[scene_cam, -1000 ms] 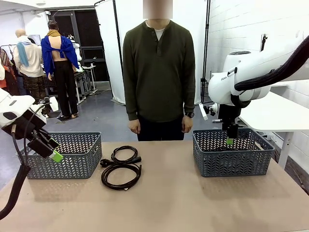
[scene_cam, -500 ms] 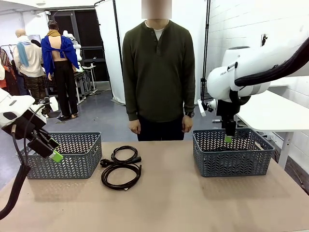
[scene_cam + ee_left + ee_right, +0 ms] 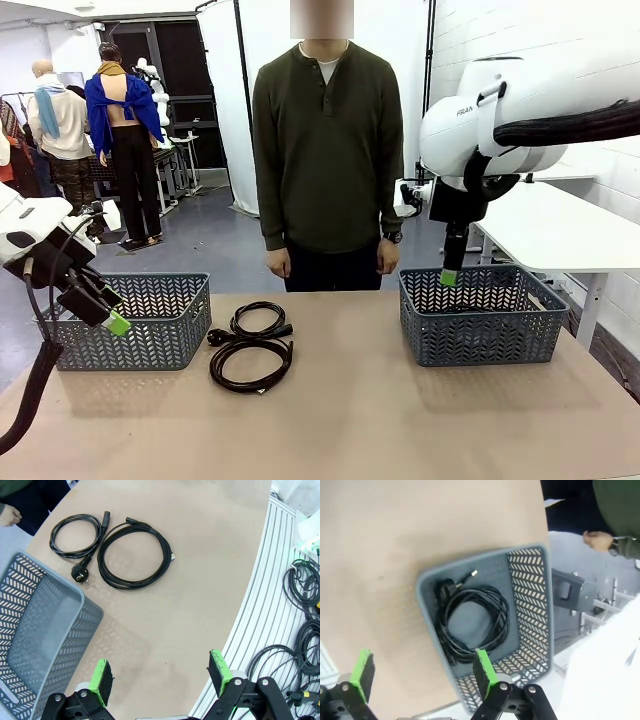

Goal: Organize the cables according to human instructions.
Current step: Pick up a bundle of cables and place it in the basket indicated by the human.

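Two thin black coiled cables (image 3: 258, 342) lying between grey lattice plastic baskets (image 3: 150, 320); light, floppy, probably slippery, best pinched across bundled strands. Left gripper (image 3: 160, 675) and right gripper (image 3: 422, 672) spread apart, empty.

In the front view the right gripper (image 3: 449, 277) stands edge-on, its gap unreadable, and the wall of the right-hand basket (image 3: 480, 335) below it hides what lies inside. Beside the left gripper (image 3: 159, 661), the left-hand basket (image 3: 45, 625) runs off the picture's edge; far ahead, the person's hand (image 3: 9, 516) is cropped at the corner.
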`<state>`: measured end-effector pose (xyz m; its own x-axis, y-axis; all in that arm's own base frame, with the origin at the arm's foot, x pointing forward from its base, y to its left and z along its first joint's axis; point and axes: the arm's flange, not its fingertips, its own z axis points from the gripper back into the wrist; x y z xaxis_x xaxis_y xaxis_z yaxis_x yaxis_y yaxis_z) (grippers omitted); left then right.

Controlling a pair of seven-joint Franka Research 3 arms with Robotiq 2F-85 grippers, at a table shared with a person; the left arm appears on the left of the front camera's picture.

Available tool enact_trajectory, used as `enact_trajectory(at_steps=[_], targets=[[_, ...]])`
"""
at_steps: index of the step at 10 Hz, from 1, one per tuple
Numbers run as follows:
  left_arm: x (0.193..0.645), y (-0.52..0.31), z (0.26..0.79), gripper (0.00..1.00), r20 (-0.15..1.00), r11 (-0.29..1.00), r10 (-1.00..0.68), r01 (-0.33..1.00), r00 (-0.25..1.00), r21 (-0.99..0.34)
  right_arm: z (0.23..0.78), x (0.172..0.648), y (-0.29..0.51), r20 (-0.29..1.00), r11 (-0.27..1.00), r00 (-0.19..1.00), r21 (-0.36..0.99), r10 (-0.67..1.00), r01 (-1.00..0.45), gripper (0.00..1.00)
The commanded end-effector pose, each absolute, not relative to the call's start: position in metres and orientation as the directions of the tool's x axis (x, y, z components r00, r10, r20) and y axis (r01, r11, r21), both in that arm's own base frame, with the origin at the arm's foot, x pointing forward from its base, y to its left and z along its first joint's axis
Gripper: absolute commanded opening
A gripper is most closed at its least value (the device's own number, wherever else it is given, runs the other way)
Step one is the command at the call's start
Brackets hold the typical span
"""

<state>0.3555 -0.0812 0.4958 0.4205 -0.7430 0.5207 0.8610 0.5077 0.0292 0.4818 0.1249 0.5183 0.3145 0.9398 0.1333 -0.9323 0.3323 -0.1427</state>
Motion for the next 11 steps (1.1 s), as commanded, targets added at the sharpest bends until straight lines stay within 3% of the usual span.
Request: enact_trajectory(at_steps=[1,5,11], targets=[[0.356,-0.08,0.496,1.0,0.531,0.499,-0.738,0.866,0.417,0.013,0.502,0.451,0.132,0.223,0.393,0.353,-0.173,0.909,-0.903,1.0],[0.356,-0.08,0.496,1.0,0.531,0.499,-0.738,0.866,0.417,0.013,0.484,0.41,0.152,0.335,0.42,0.329,-0.251,0.883,-0.872,1.0],[0.356,-0.08,0.496,1.0,0.531,0.499,-0.738,0.866,0.417,0.013,0.468,0.398,0.159,0.372,0.334,0.263,-0.139,0.89,-0.932,1.0]])
